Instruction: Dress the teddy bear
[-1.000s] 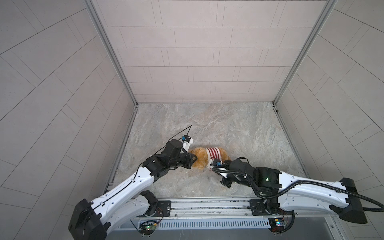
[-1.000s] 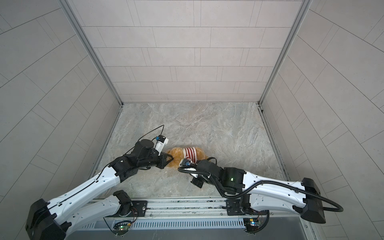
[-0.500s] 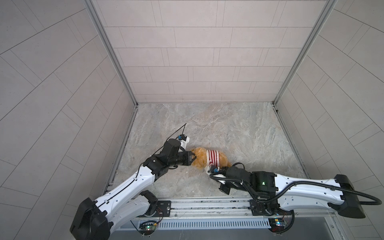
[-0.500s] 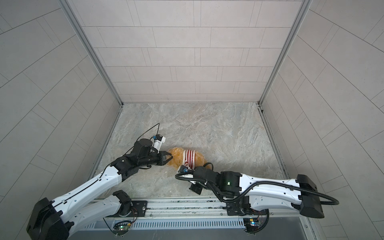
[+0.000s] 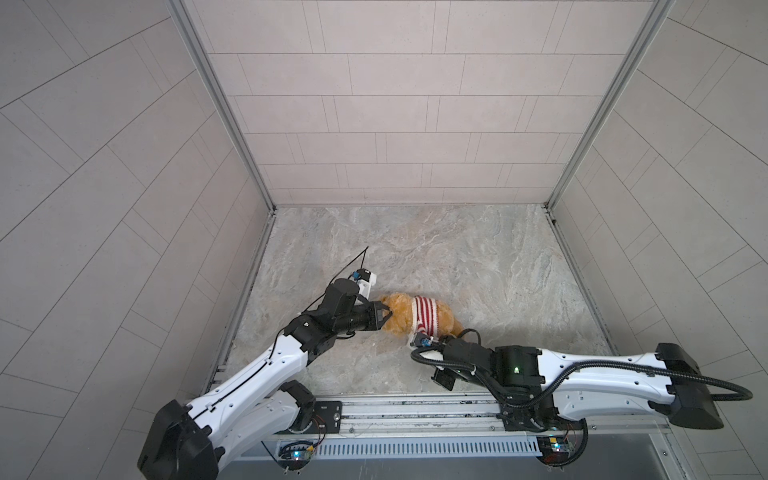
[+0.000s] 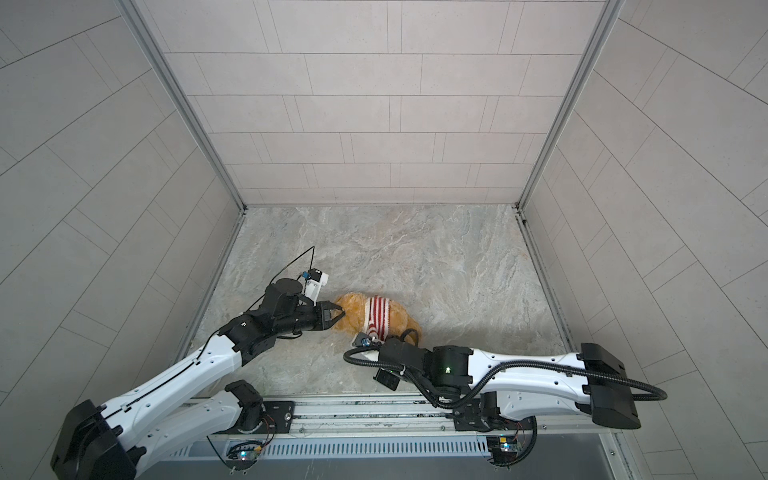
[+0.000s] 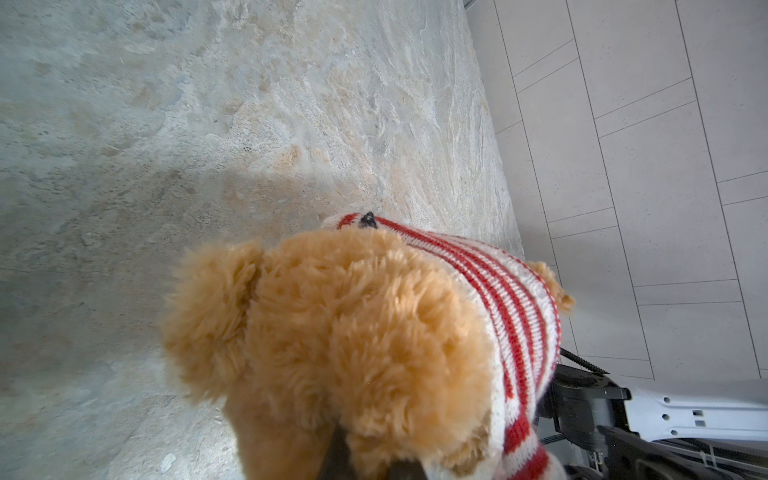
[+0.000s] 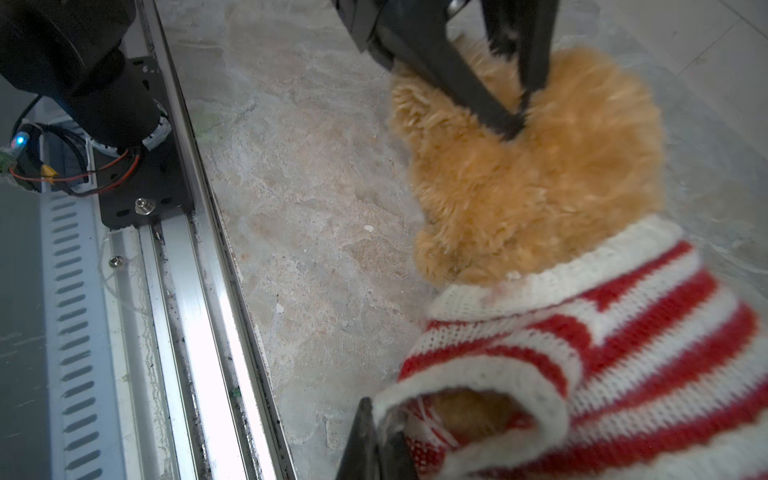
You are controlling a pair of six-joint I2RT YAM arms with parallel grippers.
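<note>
The teddy bear (image 5: 395, 312) (image 6: 350, 312) lies on the marble floor, a golden-brown plush with a red-and-white striped sweater (image 5: 426, 316) (image 6: 378, 316) round its torso. My left gripper (image 5: 384, 318) (image 6: 338, 316) is shut on the fur of its head; the right wrist view shows those fingers (image 8: 494, 112) pinching into the plush (image 8: 540, 187). In the left wrist view the head (image 7: 353, 332) hides most of that gripper (image 7: 370, 461). My right gripper (image 8: 380, 436) is shut on the white cuff of a sweater (image 8: 623, 332) sleeve, with fur showing inside the opening.
An aluminium rail (image 5: 415, 409) (image 8: 199, 291) runs along the floor's front edge, close to the bear. The left arm's black base mount (image 8: 124, 124) sits on it. Tiled walls (image 5: 395, 124) close the back and both sides.
My right arm has drawn back toward the front rail and to the left, pulling the sweater's edge with it. The left gripper kept its hold on the head and barely shifted.
</note>
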